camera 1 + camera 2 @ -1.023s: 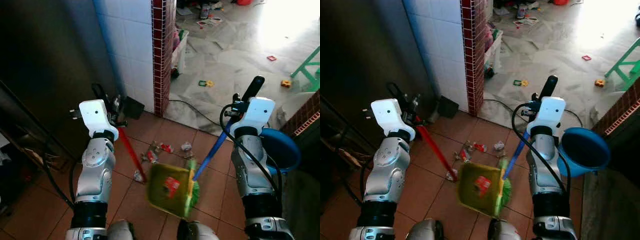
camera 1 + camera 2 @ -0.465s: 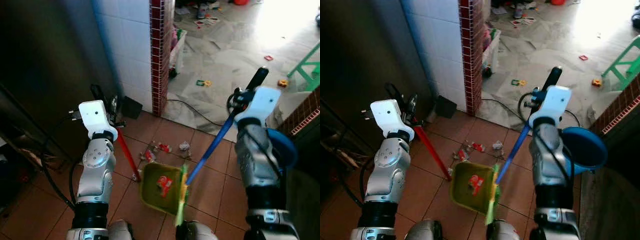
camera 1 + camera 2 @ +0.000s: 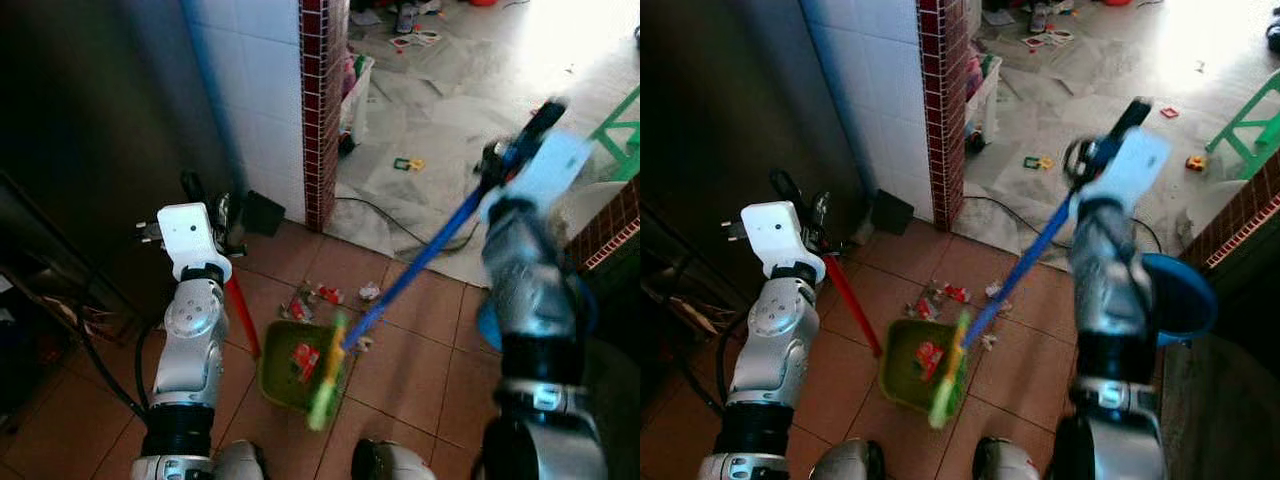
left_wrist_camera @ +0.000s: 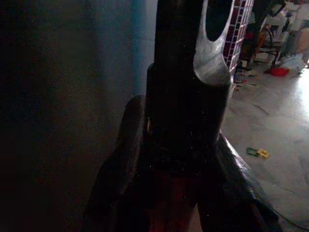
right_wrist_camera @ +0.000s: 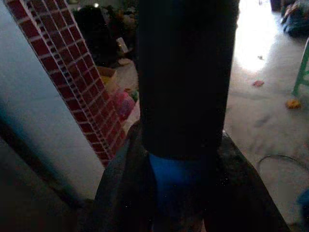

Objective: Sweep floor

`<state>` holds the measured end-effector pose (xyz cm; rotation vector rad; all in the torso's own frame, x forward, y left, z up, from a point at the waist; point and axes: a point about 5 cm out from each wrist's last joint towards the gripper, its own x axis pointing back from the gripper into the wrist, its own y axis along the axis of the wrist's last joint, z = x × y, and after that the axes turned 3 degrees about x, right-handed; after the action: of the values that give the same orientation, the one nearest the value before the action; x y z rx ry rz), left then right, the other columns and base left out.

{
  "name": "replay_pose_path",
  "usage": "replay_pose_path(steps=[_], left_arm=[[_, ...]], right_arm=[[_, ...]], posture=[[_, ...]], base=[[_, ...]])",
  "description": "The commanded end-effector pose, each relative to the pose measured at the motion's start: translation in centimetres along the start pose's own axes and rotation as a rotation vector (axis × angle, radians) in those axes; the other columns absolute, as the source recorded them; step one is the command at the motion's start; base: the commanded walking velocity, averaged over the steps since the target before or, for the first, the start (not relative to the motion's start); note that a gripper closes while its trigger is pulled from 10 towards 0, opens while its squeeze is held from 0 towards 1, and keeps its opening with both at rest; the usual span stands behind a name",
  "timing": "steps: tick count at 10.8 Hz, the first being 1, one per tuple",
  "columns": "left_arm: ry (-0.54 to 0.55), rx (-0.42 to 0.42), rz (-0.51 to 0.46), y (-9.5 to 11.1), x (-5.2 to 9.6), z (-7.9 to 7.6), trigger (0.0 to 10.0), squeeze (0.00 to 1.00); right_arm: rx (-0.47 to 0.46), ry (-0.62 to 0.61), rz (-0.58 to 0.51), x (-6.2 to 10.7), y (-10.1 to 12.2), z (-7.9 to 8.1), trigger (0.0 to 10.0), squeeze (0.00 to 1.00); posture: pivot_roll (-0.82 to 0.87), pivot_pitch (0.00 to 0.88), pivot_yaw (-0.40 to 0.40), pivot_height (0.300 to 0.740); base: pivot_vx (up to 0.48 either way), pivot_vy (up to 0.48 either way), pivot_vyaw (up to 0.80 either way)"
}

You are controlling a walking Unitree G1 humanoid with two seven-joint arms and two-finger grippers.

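Nearest, a green dustpan (image 3: 292,362) rests on the terracotta floor tiles (image 3: 410,360), a red wrapper (image 3: 302,358) inside. The left gripper (image 3: 222,226) is clenched on its red handle (image 3: 241,316). The right gripper (image 3: 512,150) grasps the blue broom handle (image 3: 425,258), green bristles (image 3: 327,372) at the dustpan's edge. Scattered litter (image 3: 330,294) lies just beyond, before the red brick pillar (image 3: 320,110).

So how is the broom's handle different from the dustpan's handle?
The broom handle is blue, while the dustpan handle is red. The broom handle is longer and slants up toward the right gripper; the dustpan handle is shorter and rises toward the left gripper. The broom handle ends in green bristles; the dustpan handle ends at a green pan. Each is held by one gripper.
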<state>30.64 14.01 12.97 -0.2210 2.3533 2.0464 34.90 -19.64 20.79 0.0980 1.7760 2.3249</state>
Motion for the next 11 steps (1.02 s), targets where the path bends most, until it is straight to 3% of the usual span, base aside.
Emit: replay_pose_path(steps=[1,2,3,5,7,10,11], left_arm=[[-0.013,0.017,-0.032,0.4,0.1,-0.6,10.0,0.0],[-0.012,0.013,-0.031,0.3,0.1,-0.6,10.0,0.0],[-0.01,0.013,-0.031,0.3,0.1,-0.6,10.0,0.0],[-0.006,0.014,-0.032,0.2,0.0,-0.7,10.0,0.0],[-0.006,0.012,-0.031,0.2,0.0,-0.6,10.0,0.0],[-0.006,0.009,-0.031,0.1,-0.1,-0.7,10.0,0.0],[-0.007,0.008,-0.031,0.0,-0.1,-0.8,10.0,0.0]], right_arm=[[-0.121,0.024,-0.024,-0.1,1.5,0.8,10.0,0.0],[-0.206,0.006,-0.001,-0.3,1.7,0.8,10.0,0.0],[-0.227,0.005,0.007,-0.4,1.8,0.8,10.0,0.0],[-0.192,0.044,-0.012,-0.5,2.6,0.8,10.0,0.0],[-0.175,0.157,-0.066,-0.7,4.1,1.9,10.0,0.0],[-0.316,0.243,-0.139,-0.7,5.9,2.9,10.0,0.0],[-0.325,0.25,-0.163,-0.9,6.6,2.8,10.0,0.0]], posture=[[-0.02,0.045,-0.012,0.74],[-0.02,0.044,-0.013,0.74],[-0.02,0.044,-0.013,0.74],[-0.02,0.042,-0.016,0.74],[-0.02,0.038,-0.015,0.74],[-0.03,0.032,-0.016,0.74],[-0.02,0.029,-0.017,0.74]], base=[[0.0,0.0,0.0],[0.0,0.0,0.0],[0.0,0.0,0.0],[0.0,0.0,0.0],[0.0,0.0,0.0],[0.0,0.0,0.0],[0.0,0.0,0.0]])
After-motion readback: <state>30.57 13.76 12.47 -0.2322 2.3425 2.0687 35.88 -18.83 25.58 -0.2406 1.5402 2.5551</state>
